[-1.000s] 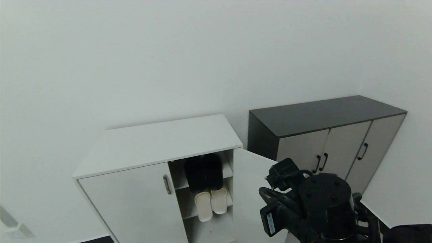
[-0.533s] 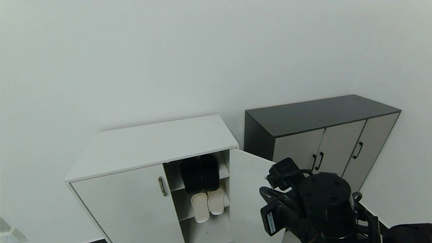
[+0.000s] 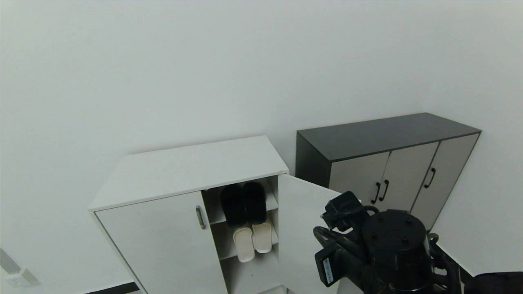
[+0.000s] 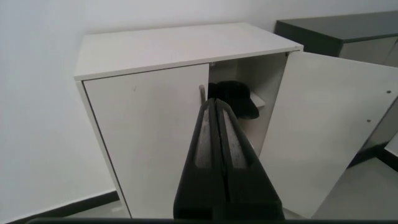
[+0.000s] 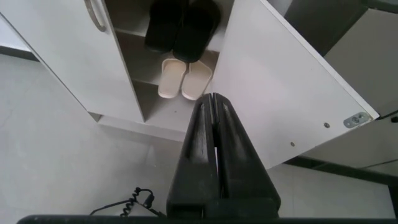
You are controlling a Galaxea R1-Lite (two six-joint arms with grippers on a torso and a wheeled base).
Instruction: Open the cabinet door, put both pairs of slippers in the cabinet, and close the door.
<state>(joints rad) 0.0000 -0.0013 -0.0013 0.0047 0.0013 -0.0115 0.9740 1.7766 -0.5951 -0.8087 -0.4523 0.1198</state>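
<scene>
Inside the boxy white cabinet [image 3: 188, 171], matte black slippers [image 3: 244, 203] lie on the upper shelf [image 3: 272, 203], with rounded cream slippers [image 3: 252, 241] below them. Its flat door [image 3: 302, 228] hangs open. The left pincer [image 4: 216, 106] and right pincer [image 5: 213, 99] are pressed together, empty.

Upper slipper pair [image 3: 244, 204] in cabinet [image 3: 192, 167], lower slipper pair [image 3: 253, 241] directly beneath; open door [image 3: 302, 228] to right; second cabinet [image 3: 380, 139] farther right.
</scene>
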